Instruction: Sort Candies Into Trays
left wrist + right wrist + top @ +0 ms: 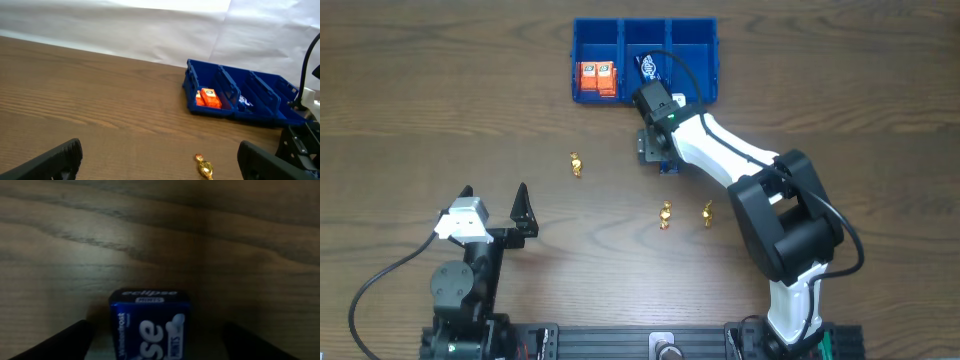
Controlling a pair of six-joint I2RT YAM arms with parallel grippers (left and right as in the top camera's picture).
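Note:
A blue three-compartment tray [708, 62] stands at the far middle of the table. Its left bin holds orange candies [597, 78], also seen in the left wrist view [208, 98]; its middle bin holds a blue packet [651, 66]. My right gripper [657, 152] hangs low just in front of the tray, open. A blue mint box [150, 325] lies on the wood between its two spread fingers [55, 345], with a gap on each side. Three gold-wrapped candies lie loose: one to the left [576, 163], two nearer [665, 215] [707, 213]. My left gripper [495, 200] stands open near its base.
The tray [270, 107] is far ahead in the left wrist view, with one gold candy [204, 166] close by and the right arm [305, 140] at the edge. Bare wooden table lies to the left and right.

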